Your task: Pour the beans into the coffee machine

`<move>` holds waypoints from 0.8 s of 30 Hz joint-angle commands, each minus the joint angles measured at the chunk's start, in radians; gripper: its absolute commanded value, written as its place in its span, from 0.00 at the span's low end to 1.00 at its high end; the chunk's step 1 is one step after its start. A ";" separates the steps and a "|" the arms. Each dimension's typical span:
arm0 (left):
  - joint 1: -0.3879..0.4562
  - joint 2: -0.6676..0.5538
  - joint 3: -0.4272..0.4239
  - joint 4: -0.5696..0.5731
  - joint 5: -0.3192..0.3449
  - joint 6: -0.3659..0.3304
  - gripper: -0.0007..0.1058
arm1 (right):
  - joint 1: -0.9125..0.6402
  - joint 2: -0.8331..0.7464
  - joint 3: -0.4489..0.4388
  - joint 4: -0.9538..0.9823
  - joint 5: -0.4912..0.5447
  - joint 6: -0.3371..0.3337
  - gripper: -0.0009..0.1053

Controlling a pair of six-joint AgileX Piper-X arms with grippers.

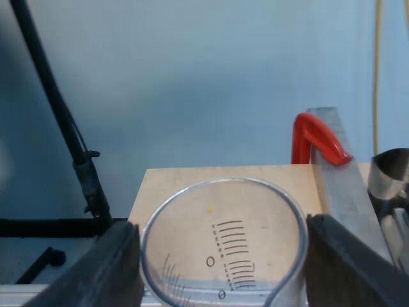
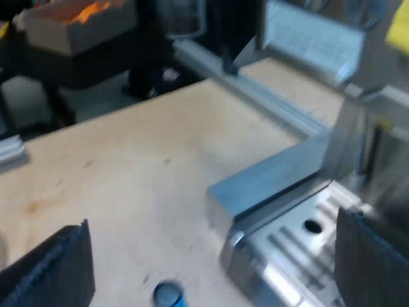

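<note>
Left claw (image 1: 221, 256) pinching one measuring glass (image 1: 223, 211) | right claw (image 2: 214, 259) spread | one blue tamper (image 2: 167, 294) | one red-ended handle (image 1: 316, 141)

The left gripper (image 1: 220, 222) has two broad, matte black fingers (image 1: 105, 272) either side of the measuring glass (image 1: 223, 259), edges slanted. The right gripper (image 2: 211, 220) has black fingers (image 2: 54, 268) that look finely ribbed, possibly a textured pad.

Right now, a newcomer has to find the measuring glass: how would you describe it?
Start at the wooden table. Over it, my left gripper holds the measuring glass between its black fingers. It is clear and round with black scale lines, unlike the red handle end beyond it.
</note>
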 commanded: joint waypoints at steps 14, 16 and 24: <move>-0.145 -0.115 -0.308 0.448 0.017 0.075 0.03 | 0.000 -0.080 -0.253 0.089 0.163 -0.013 0.74; -0.184 -0.115 -0.349 0.455 0.017 0.075 0.03 | 0.000 -0.105 -0.279 0.094 0.216 -0.055 0.74; -0.290 -0.081 -0.473 0.472 0.022 0.075 0.03 | -0.057 -0.178 -0.306 0.094 0.258 -0.052 0.74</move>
